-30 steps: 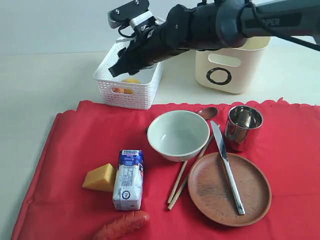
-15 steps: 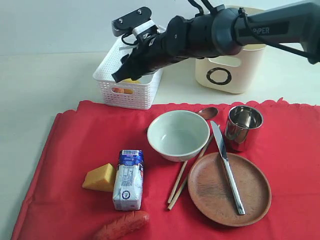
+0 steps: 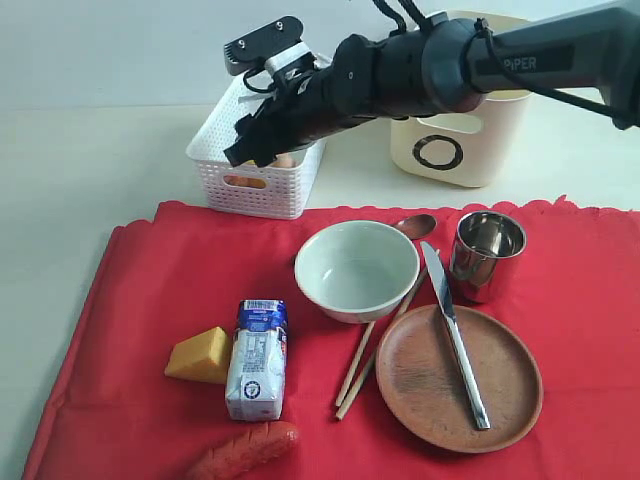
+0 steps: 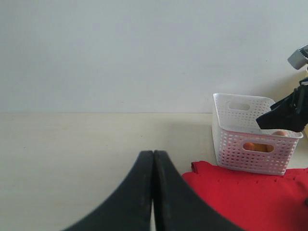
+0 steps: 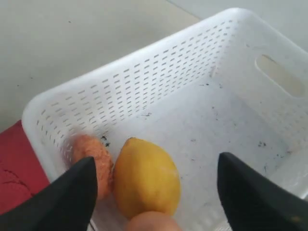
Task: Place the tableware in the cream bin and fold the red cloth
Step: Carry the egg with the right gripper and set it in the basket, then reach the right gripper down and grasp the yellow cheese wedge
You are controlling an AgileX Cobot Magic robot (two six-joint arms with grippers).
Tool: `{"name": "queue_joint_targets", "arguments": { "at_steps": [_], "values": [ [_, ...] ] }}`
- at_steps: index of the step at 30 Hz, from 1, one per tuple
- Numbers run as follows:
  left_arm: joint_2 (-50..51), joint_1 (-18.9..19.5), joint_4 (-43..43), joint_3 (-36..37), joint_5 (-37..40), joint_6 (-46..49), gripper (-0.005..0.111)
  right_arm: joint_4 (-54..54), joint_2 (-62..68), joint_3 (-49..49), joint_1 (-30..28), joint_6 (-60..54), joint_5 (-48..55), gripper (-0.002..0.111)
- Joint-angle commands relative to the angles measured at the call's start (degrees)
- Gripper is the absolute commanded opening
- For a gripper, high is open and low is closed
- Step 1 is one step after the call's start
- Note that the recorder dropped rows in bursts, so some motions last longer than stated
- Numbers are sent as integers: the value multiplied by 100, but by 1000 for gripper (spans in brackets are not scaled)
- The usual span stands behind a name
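Nearest, on the red cloth [image 3: 130, 330] toward its near right corner: clay plate [image 3: 420, 400] with knife [image 3: 455, 335] across it, chopsticks [image 3: 365, 365] just beside. Further in: bowl [image 3: 357, 268], steel cup [image 3: 487, 255], spoon [image 3: 415, 226] behind the bowl. All of it on the cloth, none in the cream bin [image 3: 470, 140] at the table's far edge. Off the cloth's near left corner, left gripper [image 4: 153, 159] pinched shut, empty. Over the white basket [image 3: 235, 185], right gripper [image 3: 250, 150] splayed wide, grasping nothing, lemon [image 5: 147, 175] below. Judged: sorting stage, tableware not yet begun. Next: lower into the basket, then close on a piece; ample open room above bowl and cup

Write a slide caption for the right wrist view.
Open right tool poised over the white basket, which holds a lemon and a blurred orange item.
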Motion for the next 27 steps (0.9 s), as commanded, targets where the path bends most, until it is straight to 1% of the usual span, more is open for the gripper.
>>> {"name": "queue_joint_targets", "arguments": {
  "at_steps": [1,7,18,22,27],
  "values": [
    [-29,8,-21,2,-11,-10,1,25,-19,-43,-29,46,86,70],
    [-29,8,-21,2,-11,-10,1,39,-184,-43,-29,89,637,70],
    [-29,8,-21,2,-11,-10,1,49,-1020,-43,39,89,1805,70],
    [-29,8,-21,2,-11,-10,1,39,-1154,-43,180,-503,2585,70],
    [-29,8,-21,2,-11,-10,1,23,-1133,-43,562,-1023,3376,70]
  ]
}}
